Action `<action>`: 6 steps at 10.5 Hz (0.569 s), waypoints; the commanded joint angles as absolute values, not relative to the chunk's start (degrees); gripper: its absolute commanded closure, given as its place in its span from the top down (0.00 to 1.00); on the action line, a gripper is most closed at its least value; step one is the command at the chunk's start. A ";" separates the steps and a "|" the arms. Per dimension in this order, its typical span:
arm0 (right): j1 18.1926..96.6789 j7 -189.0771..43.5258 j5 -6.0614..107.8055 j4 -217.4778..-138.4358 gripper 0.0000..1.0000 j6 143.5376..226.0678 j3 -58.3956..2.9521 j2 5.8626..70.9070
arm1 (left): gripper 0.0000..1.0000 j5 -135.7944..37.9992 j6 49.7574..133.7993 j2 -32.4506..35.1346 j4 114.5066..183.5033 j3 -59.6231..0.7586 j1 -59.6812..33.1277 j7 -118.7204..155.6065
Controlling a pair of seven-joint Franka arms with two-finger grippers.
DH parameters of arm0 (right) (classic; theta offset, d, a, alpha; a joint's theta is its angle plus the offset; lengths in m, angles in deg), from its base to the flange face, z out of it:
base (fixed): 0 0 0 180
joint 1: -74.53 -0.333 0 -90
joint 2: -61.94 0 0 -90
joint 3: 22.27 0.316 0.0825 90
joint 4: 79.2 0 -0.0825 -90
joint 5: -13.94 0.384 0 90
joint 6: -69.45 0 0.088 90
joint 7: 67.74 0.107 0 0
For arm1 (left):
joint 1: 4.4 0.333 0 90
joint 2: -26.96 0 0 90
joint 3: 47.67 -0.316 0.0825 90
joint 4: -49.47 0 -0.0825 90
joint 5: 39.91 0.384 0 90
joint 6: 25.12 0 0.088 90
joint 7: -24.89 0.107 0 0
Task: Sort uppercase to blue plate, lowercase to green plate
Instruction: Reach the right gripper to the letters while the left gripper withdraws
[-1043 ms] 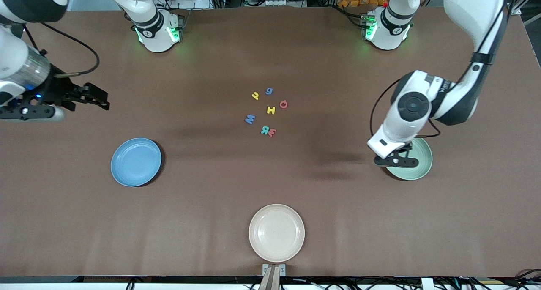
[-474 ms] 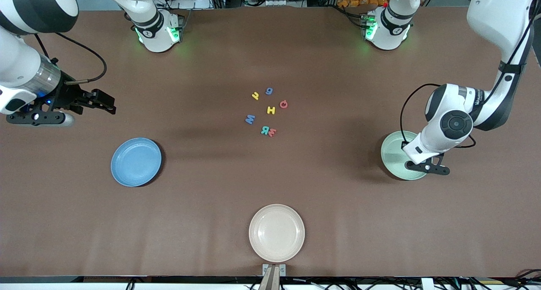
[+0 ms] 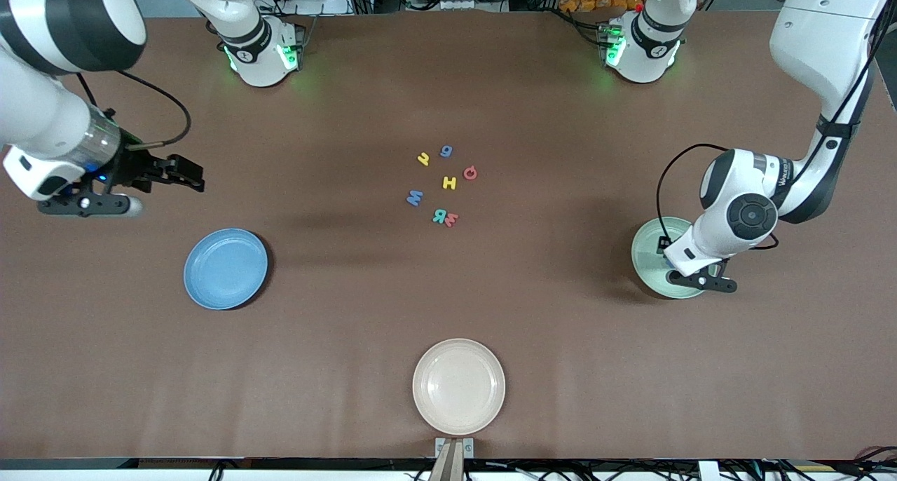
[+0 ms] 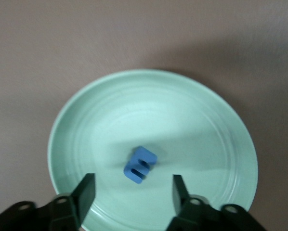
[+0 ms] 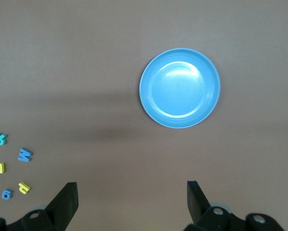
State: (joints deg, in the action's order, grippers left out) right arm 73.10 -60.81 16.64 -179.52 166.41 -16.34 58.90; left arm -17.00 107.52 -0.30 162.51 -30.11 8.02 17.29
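1. The brown table (image 3: 448, 313) carries three plates and a cluster of small foam letters at its middle.
2. The left arm reaches down at its own end of the table; the left gripper (image 4: 133, 192) hangs low over the green plate (image 3: 648, 253), fingers spread apart with nothing between them.
3. The right arm is raised at the other end; the right gripper (image 5: 132, 202) is over bare table, up above the blue plate (image 3: 226, 268), fingers wide apart and holding nothing.
4. A cream plate (image 3: 459, 386) sits nearest the front camera, well apart from the other two.
5. The blue plate holds no letters.
6. A blue lowercase m (image 4: 139, 164) lies inside the green plate, near its middle, just under the left gripper.
7. Seven letters lie in the cluster: yellow h (image 3: 423, 159), blue g (image 3: 446, 151), red Q (image 3: 470, 173), yellow H (image 3: 449, 182), blue M (image 3: 414, 198), teal R (image 3: 439, 217) and a red m-like letter (image 3: 452, 220) touching it.
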 commanded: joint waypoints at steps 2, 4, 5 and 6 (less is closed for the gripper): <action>70.15 -59.66 23.14 -179.22 1.00 169.54 -16.30 52.46 | 1.00 -20.12 106.54 4.54 161.79 -30.27 7.11 19.09; 66.03 -57.31 23.52 -179.22 1.00 170.87 -16.38 50.78 | 1.00 -20.31 102.52 5.87 159.53 -29.92 6.94 19.09; 61.92 -51.37 23.43 -179.22 1.00 171.48 -16.30 50.51 | 1.00 -22.39 98.49 6.48 156.98 -29.66 6.41 19.09; 58.40 -46.44 23.43 -179.22 1.00 173.58 -16.30 49.29 | 1.00 -24.59 94.45 7.35 154.78 -29.65 5.45 19.18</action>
